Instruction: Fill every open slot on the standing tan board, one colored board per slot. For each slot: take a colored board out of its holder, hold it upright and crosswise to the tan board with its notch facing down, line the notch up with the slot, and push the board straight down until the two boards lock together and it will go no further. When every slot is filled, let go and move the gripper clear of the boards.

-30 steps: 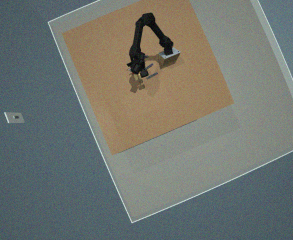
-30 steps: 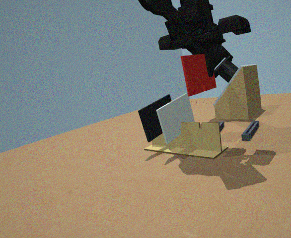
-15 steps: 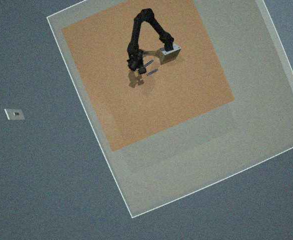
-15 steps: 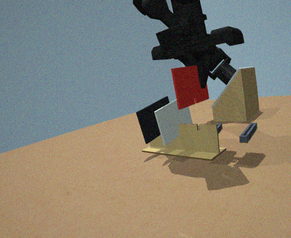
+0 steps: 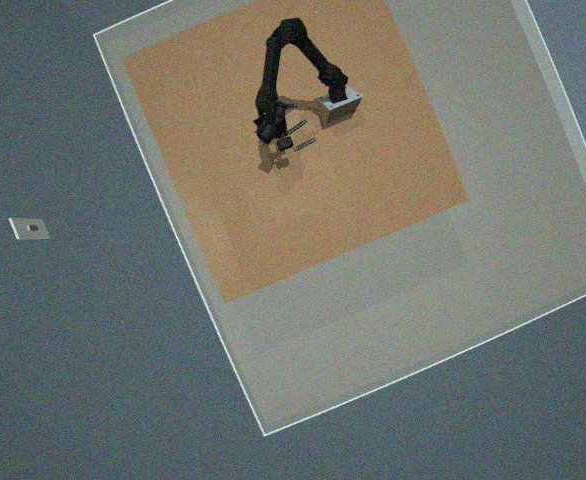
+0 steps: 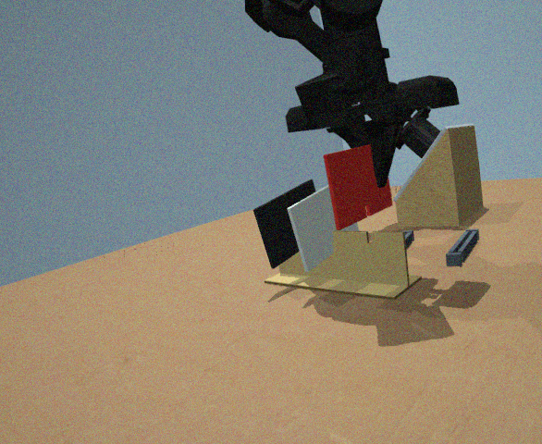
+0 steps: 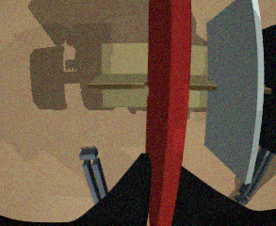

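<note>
Fingers (image 6: 382,165) of yours pinch red board (image 6: 350,186) (image 7: 168,94), crosswise above slotted tan board (image 5: 272,148) (image 6: 372,260) (image 7: 114,87); in top view, you work nearer left edge of counter (image 5: 334,206) (image 6: 214,334) (image 7: 15,127) than right.

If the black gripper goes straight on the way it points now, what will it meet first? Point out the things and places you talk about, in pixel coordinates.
Probably the red board (image 6: 352,183) (image 7: 168,113) held in the black gripper (image 6: 381,183) (image 7: 166,165) would meet the slotted top edge of the upright tan board (image 6: 372,263) (image 7: 119,85); exact depth is unclear.
</note>
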`<state>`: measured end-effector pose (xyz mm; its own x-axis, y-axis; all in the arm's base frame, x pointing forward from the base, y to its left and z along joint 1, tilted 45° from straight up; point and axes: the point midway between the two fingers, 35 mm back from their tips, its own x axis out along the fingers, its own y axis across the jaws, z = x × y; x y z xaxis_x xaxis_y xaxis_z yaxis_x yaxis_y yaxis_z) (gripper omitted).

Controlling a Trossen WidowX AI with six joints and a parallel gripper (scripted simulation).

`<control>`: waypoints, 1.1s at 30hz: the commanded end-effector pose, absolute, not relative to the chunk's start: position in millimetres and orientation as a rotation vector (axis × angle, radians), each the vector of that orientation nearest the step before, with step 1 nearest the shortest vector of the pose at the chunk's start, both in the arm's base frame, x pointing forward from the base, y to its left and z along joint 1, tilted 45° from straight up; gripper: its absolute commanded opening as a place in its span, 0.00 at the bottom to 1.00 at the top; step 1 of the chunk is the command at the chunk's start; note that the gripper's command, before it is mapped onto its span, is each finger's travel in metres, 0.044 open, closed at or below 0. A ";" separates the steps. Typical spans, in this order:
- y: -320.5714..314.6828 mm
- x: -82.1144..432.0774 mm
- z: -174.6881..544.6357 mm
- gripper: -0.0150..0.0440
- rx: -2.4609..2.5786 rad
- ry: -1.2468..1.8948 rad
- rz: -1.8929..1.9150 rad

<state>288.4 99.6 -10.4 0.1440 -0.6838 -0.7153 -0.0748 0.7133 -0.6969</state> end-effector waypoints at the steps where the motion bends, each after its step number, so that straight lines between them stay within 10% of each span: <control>1: 97.1 288.3 -12.6 0.25 -0.698 1.379 -0.491; 33: 85.4 291.0 -24.5 0.25 -0.699 1.378 -0.491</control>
<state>291.2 87.7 -22.7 0.1444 -0.6842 -0.7149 -0.0746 0.7129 -0.6973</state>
